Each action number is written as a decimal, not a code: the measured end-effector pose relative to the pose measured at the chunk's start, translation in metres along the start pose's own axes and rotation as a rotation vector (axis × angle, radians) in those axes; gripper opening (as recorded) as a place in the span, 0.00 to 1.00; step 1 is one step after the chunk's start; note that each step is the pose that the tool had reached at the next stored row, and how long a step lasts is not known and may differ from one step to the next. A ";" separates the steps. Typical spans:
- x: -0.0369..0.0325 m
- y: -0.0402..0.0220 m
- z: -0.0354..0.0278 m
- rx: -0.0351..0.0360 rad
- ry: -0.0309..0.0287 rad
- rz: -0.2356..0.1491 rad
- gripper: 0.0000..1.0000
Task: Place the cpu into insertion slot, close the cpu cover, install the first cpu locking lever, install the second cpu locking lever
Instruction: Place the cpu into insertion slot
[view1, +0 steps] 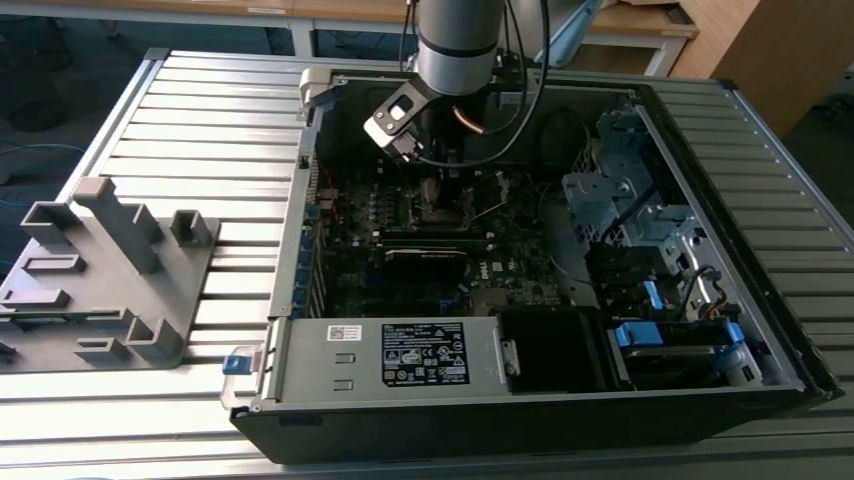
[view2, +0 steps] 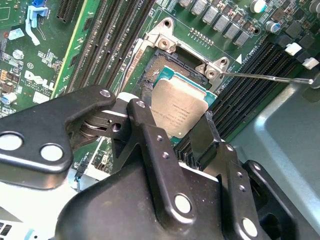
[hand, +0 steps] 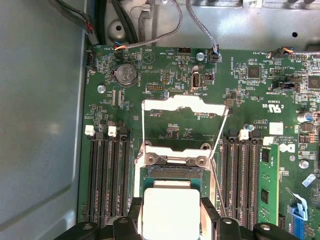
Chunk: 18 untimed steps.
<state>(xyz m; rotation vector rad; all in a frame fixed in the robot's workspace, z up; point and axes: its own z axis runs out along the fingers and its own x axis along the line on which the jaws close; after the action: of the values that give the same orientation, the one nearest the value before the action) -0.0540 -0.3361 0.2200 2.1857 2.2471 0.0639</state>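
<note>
**Cpu gripped at the socket, cover raised**

Your end effector (view2: 175, 114) is clenched on the cpu (view2: 179, 100). One black finger (view2: 144, 117) presses each of two opposite edges, which you can see in both wrist views. The cpu (hand: 171, 207) sits directly over the insertion slot (hand: 172, 172), with a strip of the black socket exposed beyond it. You cannot tell whether the chip is fully seated.

The cpu cover (hand: 182, 104) is flipped open and stands at a slant above the board just beyond the slot. A thin locking lever (hand: 220, 132) runs along one side of the cover and a second lever (hand: 143, 130) along the other, both unlatched.

Rows of memory slots (hand: 107, 175) flank the socket closely on both sides, right beside the fingers. A coin cell battery (hand: 125, 75) and loose cables (hand: 165, 30) lie farther off.

In the exterior view, the arm reaches down into the open computer case (view1: 287, 250) on the slatted table (view1: 200, 130). A power supply (view1: 387, 355) sits at the case's near end, and a grey fixture (view1: 107, 270) stands on the exterior view's left.
</note>
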 end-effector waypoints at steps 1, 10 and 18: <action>0.0000 0.0000 0.0001 -0.0001 0.0001 0.000 0.54; -0.0001 -0.0001 0.0043 -0.0001 0.0003 0.002 0.54; -0.0003 0.0006 0.0087 0.0000 0.0002 0.001 0.54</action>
<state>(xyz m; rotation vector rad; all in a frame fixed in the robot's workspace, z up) -0.0530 -0.3361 0.2113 2.1874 2.2457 0.0641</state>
